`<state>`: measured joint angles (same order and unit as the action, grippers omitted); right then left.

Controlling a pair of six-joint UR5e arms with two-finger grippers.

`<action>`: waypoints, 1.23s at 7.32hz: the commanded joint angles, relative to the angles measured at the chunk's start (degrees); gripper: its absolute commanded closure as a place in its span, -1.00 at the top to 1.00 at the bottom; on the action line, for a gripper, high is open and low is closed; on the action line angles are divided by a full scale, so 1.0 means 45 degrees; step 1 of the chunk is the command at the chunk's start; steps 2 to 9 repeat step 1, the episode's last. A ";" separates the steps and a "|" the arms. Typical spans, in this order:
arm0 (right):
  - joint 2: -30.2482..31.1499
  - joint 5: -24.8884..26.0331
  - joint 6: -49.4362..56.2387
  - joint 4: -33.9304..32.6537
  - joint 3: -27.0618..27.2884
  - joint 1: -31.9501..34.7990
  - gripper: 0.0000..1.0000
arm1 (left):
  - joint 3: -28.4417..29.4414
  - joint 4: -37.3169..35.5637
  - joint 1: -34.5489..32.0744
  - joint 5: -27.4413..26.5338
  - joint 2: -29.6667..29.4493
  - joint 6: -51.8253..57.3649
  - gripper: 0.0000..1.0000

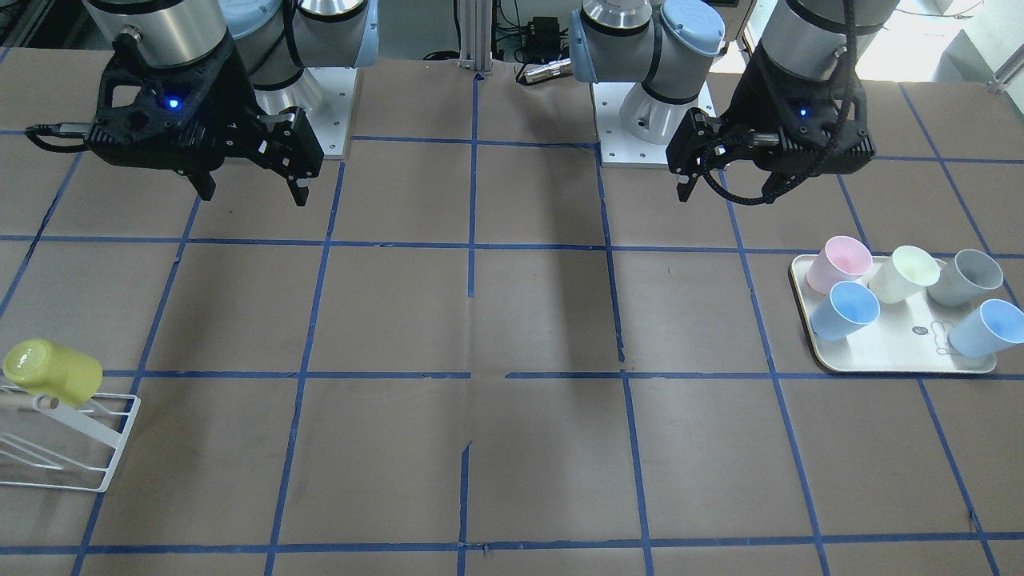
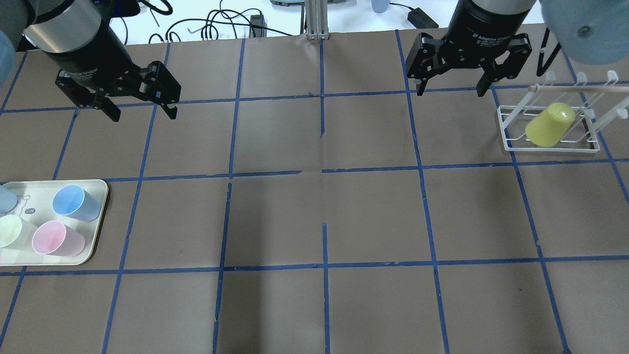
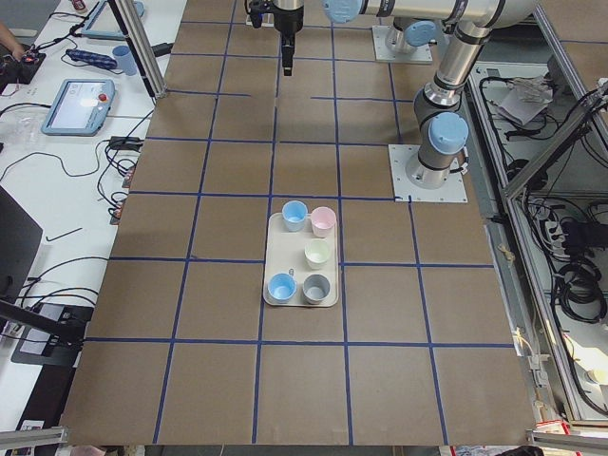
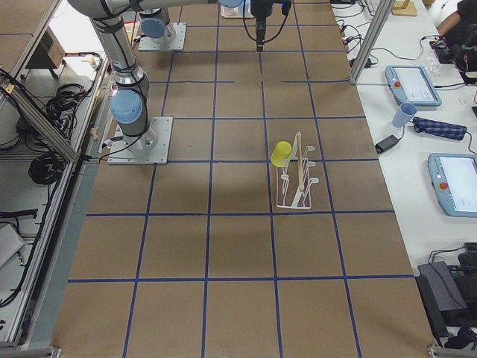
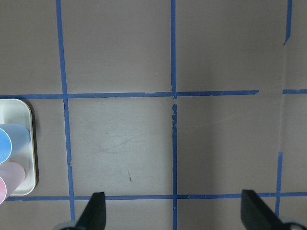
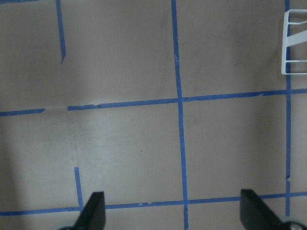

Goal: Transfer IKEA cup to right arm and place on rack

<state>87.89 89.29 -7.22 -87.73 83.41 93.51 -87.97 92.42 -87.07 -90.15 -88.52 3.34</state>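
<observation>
Table [image 2: 314, 221]: brown surface with a grid of blue tape.
Right arm [image 2: 491, 19]: white lettering on the collar reads "2F Adaptive Gripper".
Right gripper [image 2: 449, 92]: jaws spread with nothing between them, above the far edge.
Left gripper [image 2: 144, 117]: jaws spread, nothing held.
Tray [image 2: 104, 194]: on the left half; small dark print, unreadable; holds a pink cup [image 1: 838, 264], a cream cup [image 1: 904, 274], a grey cup [image 1: 966, 278] and two light blue cups [image 1: 844, 310] [image 1: 986, 328].
Rack [image 2: 503, 129]: on the right half, toward the far edge.
IKEA cup [image 2: 549, 125]: tilted bottom-up on the rack.
</observation>
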 commanded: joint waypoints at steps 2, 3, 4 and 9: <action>-0.0001 0.0022 -0.0017 0.0022 -0.0001 0.0001 1.00 | 0.0016 0.0029 -0.0027 -0.0045 0.0022 0.0020 1.00; -0.0001 0.0022 -0.0017 0.0022 -0.0001 0.0001 1.00 | 0.0016 0.0029 -0.0027 -0.0045 0.0022 0.0020 1.00; -0.0001 0.0022 -0.0017 0.0022 -0.0001 0.0001 1.00 | 0.0016 0.0029 -0.0027 -0.0045 0.0022 0.0020 1.00; -0.0001 0.0022 -0.0017 0.0022 -0.0001 0.0001 1.00 | 0.0016 0.0029 -0.0027 -0.0045 0.0022 0.0020 1.00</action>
